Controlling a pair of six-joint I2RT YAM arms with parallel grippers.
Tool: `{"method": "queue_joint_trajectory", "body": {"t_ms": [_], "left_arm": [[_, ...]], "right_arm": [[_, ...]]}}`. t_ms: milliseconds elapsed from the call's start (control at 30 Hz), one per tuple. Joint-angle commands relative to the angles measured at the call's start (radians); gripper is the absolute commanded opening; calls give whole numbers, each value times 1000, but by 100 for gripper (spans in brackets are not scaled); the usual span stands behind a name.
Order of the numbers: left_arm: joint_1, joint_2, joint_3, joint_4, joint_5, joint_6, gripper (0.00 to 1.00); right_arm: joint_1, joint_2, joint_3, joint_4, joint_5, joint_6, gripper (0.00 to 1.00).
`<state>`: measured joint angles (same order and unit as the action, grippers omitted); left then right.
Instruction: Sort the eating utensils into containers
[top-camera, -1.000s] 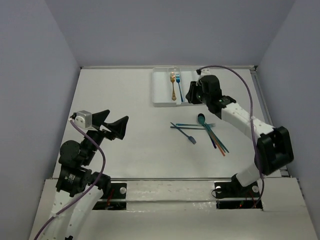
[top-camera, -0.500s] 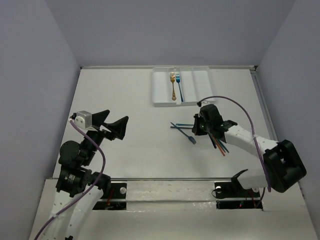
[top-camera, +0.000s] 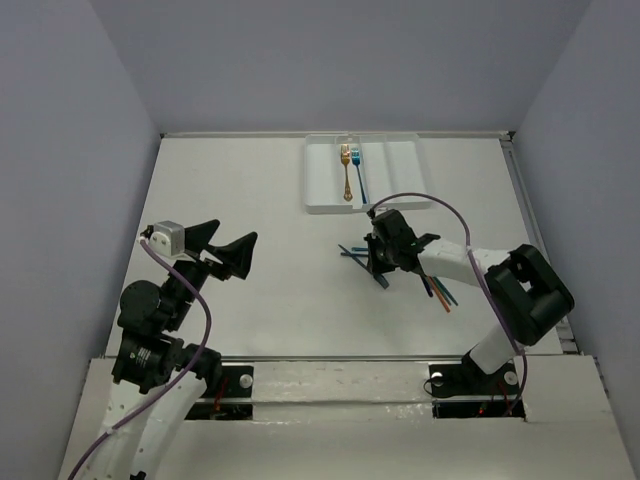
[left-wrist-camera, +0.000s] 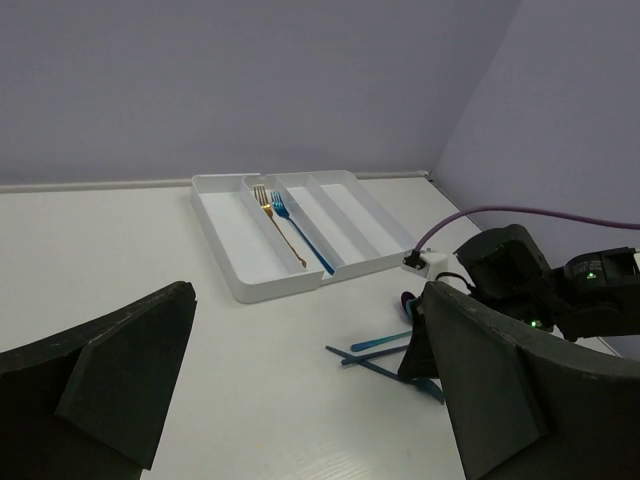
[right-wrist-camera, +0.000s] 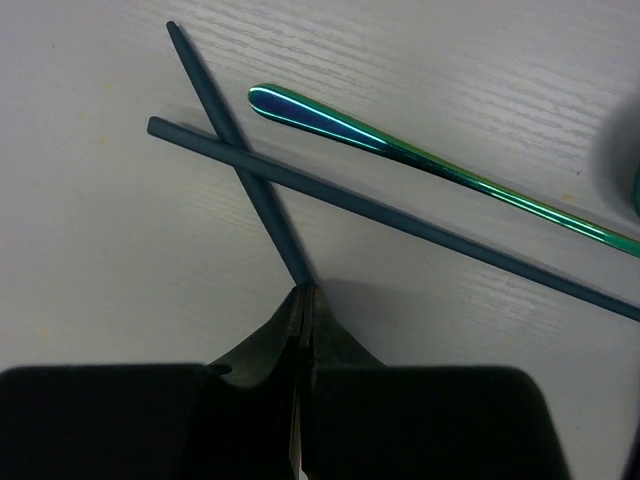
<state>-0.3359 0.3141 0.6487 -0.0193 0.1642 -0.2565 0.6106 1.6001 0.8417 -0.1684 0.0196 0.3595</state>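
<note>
Pinching a dark blue stick (right-wrist-camera: 204, 90) is the right gripper (right-wrist-camera: 303, 295).

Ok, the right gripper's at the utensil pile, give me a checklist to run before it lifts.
1. Right gripper shut on the stick: ok, it is pinched around the stick's middle.
2. Only one utensil gripped: ok, nothing else shows in the grip.
3. Stick free to lift: not ok, it crosses a second stick; cannot tell which lies on top.
4. Room in the tray: ok, only a gold fork and a blue fork lie in it.
5. Left gripper out of the way: ok, open and far from the right gripper.
</note>
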Motion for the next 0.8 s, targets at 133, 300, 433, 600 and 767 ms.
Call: {"method": "queue_joint_trajectory", "body": {"t_ms": [133, 300, 433, 600, 767], "left_arm": [[6, 8, 28, 48, 5, 0, 99], [6, 10, 28, 50, 9, 0, 99], [6, 10, 28, 50, 9, 2, 99], [6, 6, 28, 50, 11, -1, 99], [6, 3, 28, 50, 8, 0, 99]], "right_arm": [[44, 78, 79, 66, 77, -5, 0], [54, 89, 99, 66, 111, -13, 0], [54, 55, 114, 56, 123, -34, 0], [101, 121, 137, 66, 88, -40, 0], [190, 195, 157, 86, 79, -30, 0]]}}
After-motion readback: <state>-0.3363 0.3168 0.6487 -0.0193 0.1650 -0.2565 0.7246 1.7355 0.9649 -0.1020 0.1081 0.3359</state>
